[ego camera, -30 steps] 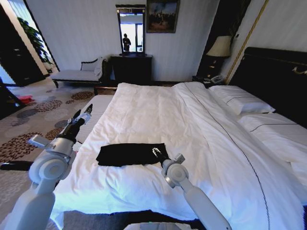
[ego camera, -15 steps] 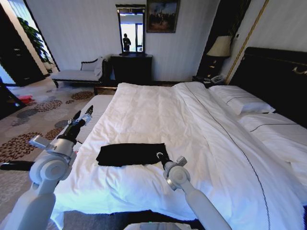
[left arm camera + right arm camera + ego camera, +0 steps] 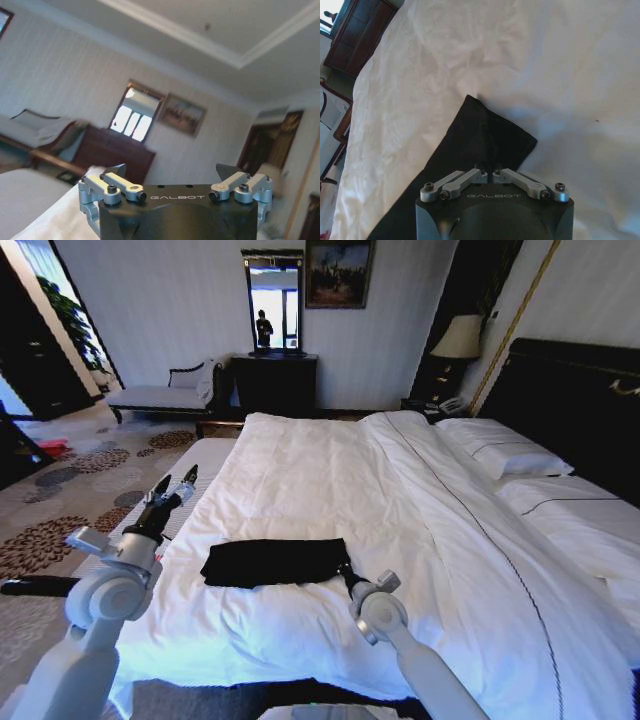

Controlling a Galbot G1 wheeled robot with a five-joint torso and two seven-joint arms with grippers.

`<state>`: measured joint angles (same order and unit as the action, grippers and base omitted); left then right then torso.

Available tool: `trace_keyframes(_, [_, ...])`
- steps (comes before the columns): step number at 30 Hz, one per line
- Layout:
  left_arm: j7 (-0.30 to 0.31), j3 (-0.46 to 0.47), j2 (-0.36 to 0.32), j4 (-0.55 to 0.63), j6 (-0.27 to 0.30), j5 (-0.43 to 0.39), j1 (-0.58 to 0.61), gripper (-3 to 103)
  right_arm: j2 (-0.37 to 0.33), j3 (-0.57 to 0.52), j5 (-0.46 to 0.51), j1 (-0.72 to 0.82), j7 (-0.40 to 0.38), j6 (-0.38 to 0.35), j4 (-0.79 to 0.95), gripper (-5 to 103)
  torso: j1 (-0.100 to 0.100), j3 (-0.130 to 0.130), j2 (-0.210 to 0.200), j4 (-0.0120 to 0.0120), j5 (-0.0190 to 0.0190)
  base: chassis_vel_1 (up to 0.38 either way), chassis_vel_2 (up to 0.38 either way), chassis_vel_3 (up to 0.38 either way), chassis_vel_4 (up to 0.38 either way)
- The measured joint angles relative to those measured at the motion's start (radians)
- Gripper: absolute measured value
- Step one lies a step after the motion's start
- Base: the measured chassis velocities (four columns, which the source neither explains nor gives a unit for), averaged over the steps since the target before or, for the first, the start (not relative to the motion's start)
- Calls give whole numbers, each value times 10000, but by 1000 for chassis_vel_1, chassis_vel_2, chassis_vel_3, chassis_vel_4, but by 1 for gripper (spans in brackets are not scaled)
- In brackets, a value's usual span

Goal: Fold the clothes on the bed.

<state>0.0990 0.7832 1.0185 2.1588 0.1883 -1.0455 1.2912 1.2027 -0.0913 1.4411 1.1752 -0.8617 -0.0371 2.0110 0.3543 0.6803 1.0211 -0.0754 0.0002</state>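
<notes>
- "GALBOT" stands in pale capitals on the black body of the left gripper (image 3: 170, 172), just below and between its two finger mounts.
- "GALBOT" stands the same way on the black body of the right gripper (image 3: 487, 170), just below its linkage arms, over the black shirt (image 3: 470, 150).
- The shirt shows no lettering that can be read.
</notes>
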Motion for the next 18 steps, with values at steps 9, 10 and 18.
trace_keyframes(9, [359,-1148,314,-1262,257,1332,771,100,77,258,-1045,689,345,-337,558,18,0,0,0,-1,-2,0,0,0,0])
trace_keyframes(10, [343,-1273,398,-1404,255,1538,857,100,45,259,-1081,767,348,-345,729,23,0,0,0,-1,-2,0,0,0,0])
trace_keyframes(18, [320,-1905,784,-2257,251,2302,1092,100,-303,-83,-1067,1009,338,-306,1442,44,-1,-1,0,-1,-2,0,0,0,0])
